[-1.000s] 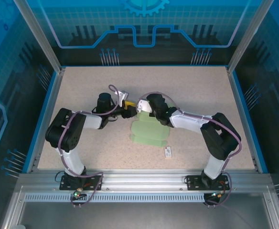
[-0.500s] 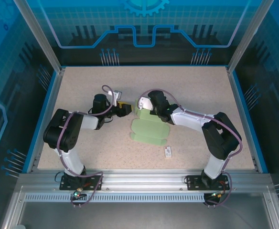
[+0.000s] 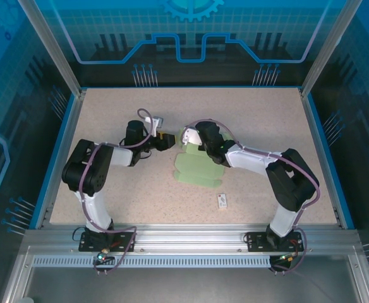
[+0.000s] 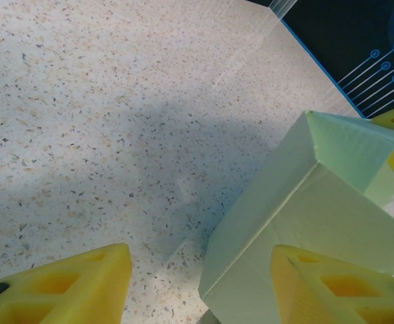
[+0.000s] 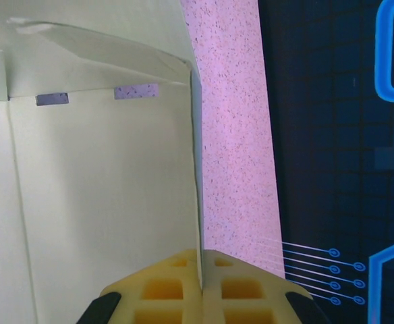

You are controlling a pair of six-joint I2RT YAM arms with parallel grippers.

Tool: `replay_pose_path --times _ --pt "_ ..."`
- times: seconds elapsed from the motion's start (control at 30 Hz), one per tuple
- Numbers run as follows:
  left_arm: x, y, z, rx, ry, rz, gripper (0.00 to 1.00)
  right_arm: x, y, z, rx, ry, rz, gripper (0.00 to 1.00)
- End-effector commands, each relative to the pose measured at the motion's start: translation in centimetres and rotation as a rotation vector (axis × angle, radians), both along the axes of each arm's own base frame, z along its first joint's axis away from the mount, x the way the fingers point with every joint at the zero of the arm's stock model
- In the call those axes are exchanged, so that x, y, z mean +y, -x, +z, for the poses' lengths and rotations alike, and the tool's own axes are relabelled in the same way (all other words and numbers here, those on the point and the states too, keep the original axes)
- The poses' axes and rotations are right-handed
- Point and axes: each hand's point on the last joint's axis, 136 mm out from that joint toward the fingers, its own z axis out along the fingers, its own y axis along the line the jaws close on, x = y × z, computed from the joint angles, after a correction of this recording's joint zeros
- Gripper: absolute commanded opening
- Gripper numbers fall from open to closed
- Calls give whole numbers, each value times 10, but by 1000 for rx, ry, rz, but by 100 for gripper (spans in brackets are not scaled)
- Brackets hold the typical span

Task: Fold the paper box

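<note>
Surface: speckled beige table top [image 3: 266, 113], bounded by a blue rim [image 3: 315, 151]. An aluminium rail [image 3: 184, 237] runs along the near edge. Blue panels with printed circuit lines [image 3: 184, 38] enclose the cell behind and at the sides.

Paper box [image 3: 197, 167]: pale mint-green card, lying near the middle of the table. Its near part lies flat and its far end is raised into a wall.

Right gripper [image 3: 187, 139]: at the far end of the paper box. In the wrist view its yellow fingers [image 5: 237, 290] are pressed together on the thin upright card edge.

Left gripper [image 3: 167, 140]: just left of the paper box's far end. Its yellow fingers [image 4: 69, 283] stand apart, and a box corner sits between them, unclamped.

White tag [image 3: 222, 201]: on the table nearside-right of the paper box, apart from it.
</note>
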Motion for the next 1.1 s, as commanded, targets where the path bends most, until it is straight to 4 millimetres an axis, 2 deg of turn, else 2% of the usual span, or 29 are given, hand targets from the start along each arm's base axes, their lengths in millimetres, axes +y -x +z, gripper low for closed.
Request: replay_pose_path --times 0.0,0.37,0.6,1.07 --pt "0 -6 -6 27 -5 4 58 3 -2 1 -69 44 -5 0" --pt "-23 7 -2 -7 24 -130 57 7 4 -10 -123 72 -16 0" --pt "-37 15 -1 -25 25 -201 57 6 6 -6 -119 56 -12 0" --pt "-52 19 -2 -31 30 -239 61 9 5 2 -104 16 -9 0"
